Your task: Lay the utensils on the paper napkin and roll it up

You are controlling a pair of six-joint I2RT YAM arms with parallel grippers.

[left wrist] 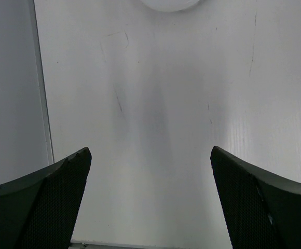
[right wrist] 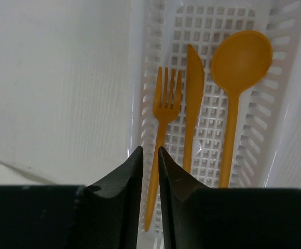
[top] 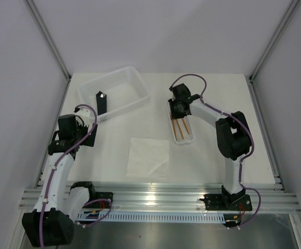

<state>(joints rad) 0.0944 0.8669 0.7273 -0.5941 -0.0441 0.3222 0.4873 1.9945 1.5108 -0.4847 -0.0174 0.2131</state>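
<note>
The three orange utensils lie side by side in a narrow white ribbed tray (top: 182, 139): fork (right wrist: 163, 116), knife (right wrist: 193, 98) and spoon (right wrist: 237, 78); they show in the top view too (top: 181, 129). My right gripper (top: 178, 111) hovers over the tray's far end, and in the right wrist view (right wrist: 150, 150) its jaws are almost together, with the fork's handle seen through the narrow slit below them. The white paper napkin (top: 148, 154) lies flat at the table's middle front, with nothing on it. My left gripper (left wrist: 150, 155) is open and empty over bare table at the left (top: 86, 136).
A large white slotted basket (top: 120, 85) stands at the back left, with a black upright block (top: 102, 102) at its near edge. Metal frame posts and walls close in both sides. A metal rail (top: 155, 199) runs along the front edge.
</note>
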